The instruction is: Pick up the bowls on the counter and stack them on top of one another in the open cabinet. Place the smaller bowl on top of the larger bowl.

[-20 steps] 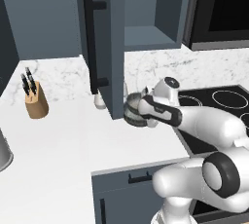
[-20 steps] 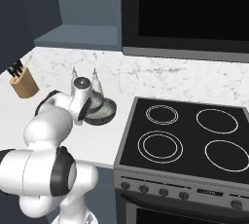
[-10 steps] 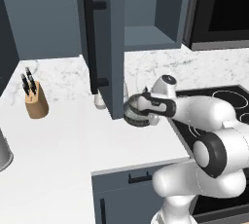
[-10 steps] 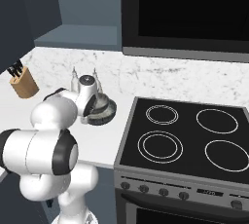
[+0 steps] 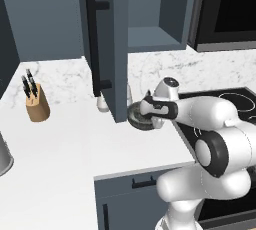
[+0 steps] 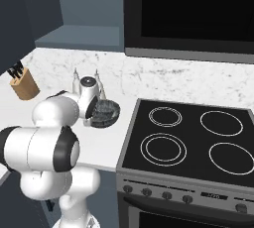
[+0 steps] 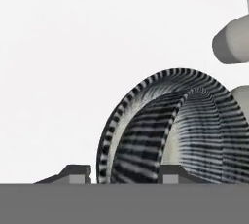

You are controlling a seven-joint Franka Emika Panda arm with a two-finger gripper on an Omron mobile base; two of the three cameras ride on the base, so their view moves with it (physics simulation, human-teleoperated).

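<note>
A dark grey speckled bowl sits on the white counter beside the open cabinet door. I cannot tell from its width which of the bowls it is. My gripper is down at the bowl's near edge. In the hand view the gripper is open, its two fingertips apart with the near rim of the bowl standing between them. The cabinet shelf hangs above.
Two small white shakers stand just behind the bowl. A wooden knife block is at the left. The black stovetop borders the counter on the right. A metal pot sits at the left edge.
The fingers have parted from shut to open around the bowl's rim. The arm's elbow has risen while the hand stayed at the bowl.
</note>
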